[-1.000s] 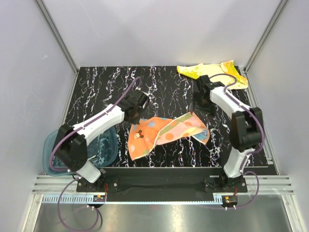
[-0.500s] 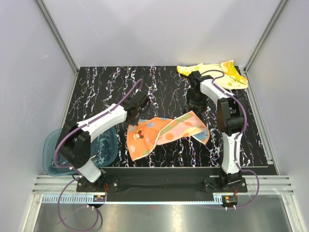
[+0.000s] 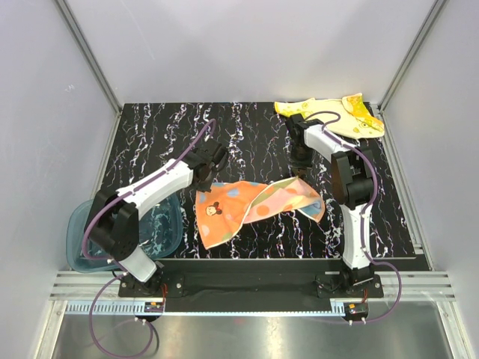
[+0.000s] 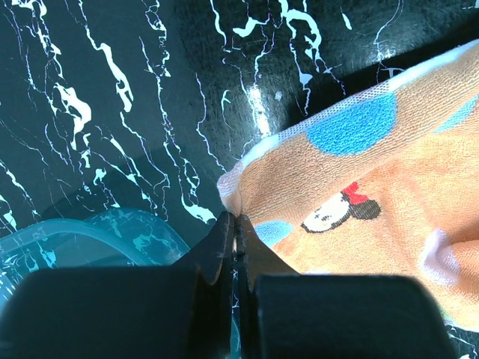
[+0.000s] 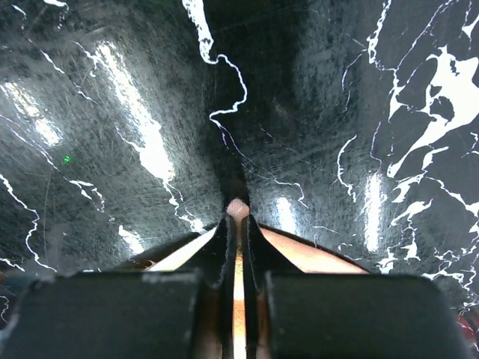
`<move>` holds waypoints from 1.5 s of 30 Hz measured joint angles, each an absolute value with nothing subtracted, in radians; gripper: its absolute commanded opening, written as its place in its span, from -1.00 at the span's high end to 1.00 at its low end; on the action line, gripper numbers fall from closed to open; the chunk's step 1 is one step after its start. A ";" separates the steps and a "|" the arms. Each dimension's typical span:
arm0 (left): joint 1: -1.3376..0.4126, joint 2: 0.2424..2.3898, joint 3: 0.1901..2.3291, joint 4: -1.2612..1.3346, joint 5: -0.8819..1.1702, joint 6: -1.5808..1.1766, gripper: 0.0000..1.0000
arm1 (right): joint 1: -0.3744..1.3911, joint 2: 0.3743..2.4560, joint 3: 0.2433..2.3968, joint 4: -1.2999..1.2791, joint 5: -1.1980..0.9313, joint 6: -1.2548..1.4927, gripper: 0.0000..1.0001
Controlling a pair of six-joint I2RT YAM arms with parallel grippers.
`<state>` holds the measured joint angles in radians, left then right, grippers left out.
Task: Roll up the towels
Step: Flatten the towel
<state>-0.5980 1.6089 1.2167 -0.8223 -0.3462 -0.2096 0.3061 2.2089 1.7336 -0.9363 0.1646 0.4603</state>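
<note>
**Top view:** you've got 2 towels, 1 tray, 2 arms.
- The orange towel [image 3: 247, 209] lies spread and rumpled at frame centre on the black marbled surface [image 3: 254, 134], between the arms.
- The yellow towel [image 3: 337, 114] is bunched at upper right, at the far edge of the surface and well apart from the orange one.
- The left tool [image 3: 200, 187] is at the orange towel's left corner. The right tool [image 3: 298, 172] is at its upper right corner. You can't read either finger gap from up here.
- The teal tray [image 3: 75, 224] is at lower left, and the left arm's elbow covers much of it.
- The right arm's wrist and cable overlap the yellow towel's near edge.

**Left wrist view:** 1 towel, 1 tray.
- The left tool [image 4: 236, 221] has its fingers pressed together with no gap. The hem at the orange towel's [image 4: 374, 187] corner runs straight into the seam at the tips, so it's pinched on cloth.
- The rest of that towel fills the right half of the frame.
- The tray [image 4: 97, 232] rim curves in at lower left, near the fingers.

**Right wrist view:** 1 towel.
- The right tool [image 5: 238, 217] is narrow, clamped on a thin strip of the orange towel [image 5: 299, 254].
- A peach nub pokes out past the tips, and cloth flares out on both sides under the fingers.
- The surface [image 5: 337, 112] fills the rest of the frame, with glare streaks at left.
</note>
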 measured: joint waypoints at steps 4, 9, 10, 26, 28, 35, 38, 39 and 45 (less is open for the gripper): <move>-0.596 1.609 1.217 -0.822 -0.350 -0.210 1.00 | 0.309 2.206 1.736 -0.951 0.168 0.457 1.00; -0.596 1.609 1.216 -0.822 -0.355 -0.210 1.00 | 0.343 2.092 1.666 -0.963 0.168 0.437 1.00; -0.596 1.609 1.216 -0.823 -0.356 -0.210 1.00 | 0.366 2.037 1.633 -0.968 0.169 0.437 1.00; -0.559 1.608 1.208 -0.838 -0.375 -0.218 1.00 | 0.934 1.291 0.860 -1.032 0.112 0.855 -0.67; -0.556 1.605 1.208 -0.838 -0.374 -0.218 1.00 | 0.965 1.258 0.833 -1.073 0.114 0.922 -0.81; -0.551 1.591 1.200 -0.838 -0.374 -0.218 1.00 | 0.945 1.095 0.930 -1.133 0.256 1.057 -0.97; -0.551 1.590 1.200 -0.838 -0.373 -0.218 1.00 | 0.800 1.061 0.967 -1.108 0.269 1.036 -0.95; -0.551 1.590 1.200 -0.838 -0.373 -0.218 1.00 | 0.748 1.063 0.968 -1.093 0.270 1.025 -0.92; -0.551 1.580 1.187 -0.838 -0.373 -0.218 1.00 | 0.442 1.216 0.960 -0.991 0.213 0.868 -0.68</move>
